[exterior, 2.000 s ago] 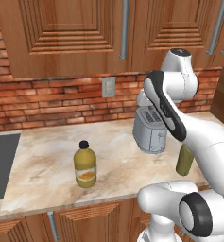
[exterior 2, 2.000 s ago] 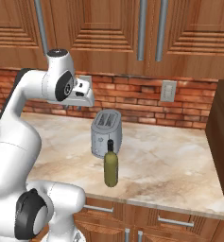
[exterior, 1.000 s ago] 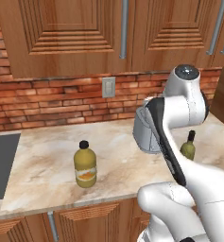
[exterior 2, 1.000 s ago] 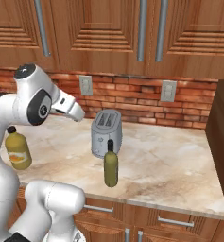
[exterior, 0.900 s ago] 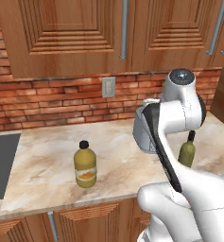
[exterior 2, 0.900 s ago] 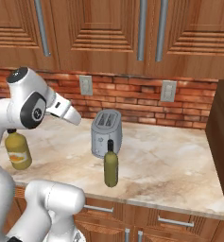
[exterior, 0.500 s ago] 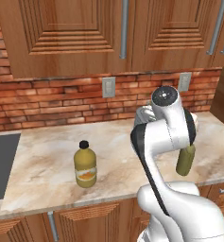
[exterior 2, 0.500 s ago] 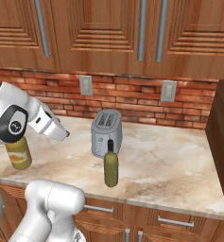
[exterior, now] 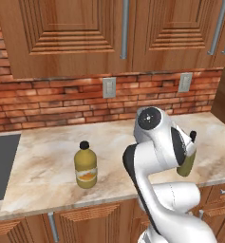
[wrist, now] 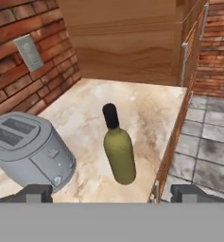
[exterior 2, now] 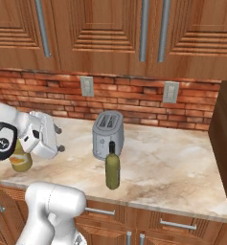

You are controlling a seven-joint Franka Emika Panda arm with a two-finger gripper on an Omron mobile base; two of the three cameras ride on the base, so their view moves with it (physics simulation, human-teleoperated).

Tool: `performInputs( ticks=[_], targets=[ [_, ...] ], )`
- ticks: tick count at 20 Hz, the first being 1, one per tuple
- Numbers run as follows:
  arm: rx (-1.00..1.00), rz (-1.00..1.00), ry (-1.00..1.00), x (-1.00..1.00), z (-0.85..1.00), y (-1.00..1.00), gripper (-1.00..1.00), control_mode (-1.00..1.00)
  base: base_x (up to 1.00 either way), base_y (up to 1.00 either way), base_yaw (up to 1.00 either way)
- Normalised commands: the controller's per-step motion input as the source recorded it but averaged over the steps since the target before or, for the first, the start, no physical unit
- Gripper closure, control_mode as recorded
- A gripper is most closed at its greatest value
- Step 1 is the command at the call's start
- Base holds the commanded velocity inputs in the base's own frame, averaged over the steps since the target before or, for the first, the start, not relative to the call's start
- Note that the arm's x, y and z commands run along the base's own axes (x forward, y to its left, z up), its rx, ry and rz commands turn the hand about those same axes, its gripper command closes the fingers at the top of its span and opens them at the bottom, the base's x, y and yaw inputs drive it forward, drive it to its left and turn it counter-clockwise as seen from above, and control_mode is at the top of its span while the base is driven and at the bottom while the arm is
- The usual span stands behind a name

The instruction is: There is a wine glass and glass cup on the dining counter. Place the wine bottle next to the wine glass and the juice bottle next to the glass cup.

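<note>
The wine bottle (exterior 2: pixel 112 169) stands upright on the marbled worktop (exterior 2: pixel 172 167) below the brick wall, near the front edge, just in front of the grey toaster (exterior 2: pixel 106 134) and not touching it. In the hand view the wine bottle (wrist: pixel 118 151) rises between the 2 finger tips, with the toaster (wrist: pixel 28 150) beside it toward the brick wall and the worktop's edge just past it on the other side.

The gripper (exterior 2: pixel 58 139) hangs to the left of the wine bottle, pointing toward it, its jaws spread wide and grasping nothing.

The juice bottle (exterior: pixel 86 165) stands upright near the front edge toward the left end, beside a dark inset panel (exterior: pixel 1 166); in the right base view it is partly hidden behind the arm.
</note>
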Motion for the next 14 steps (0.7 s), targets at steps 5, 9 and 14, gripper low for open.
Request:
performInputs(
  ticks=[5,9,14],
  targets=[
    [0.01,-0.13,0.07,-0.03,-0.19,-0.09,-1.00,-1.00,0.00,0.00,0.00],
    [0.00,-0.05,0.02,0.00,-0.18,-0.25,-1.00,-1.00,0.00,0.00,0.00],
    [-0.02,-0.03,0.00,0.07,-0.17,-0.26,-1.00,-1.00,0.00,0.00,0.00]
  ],
)
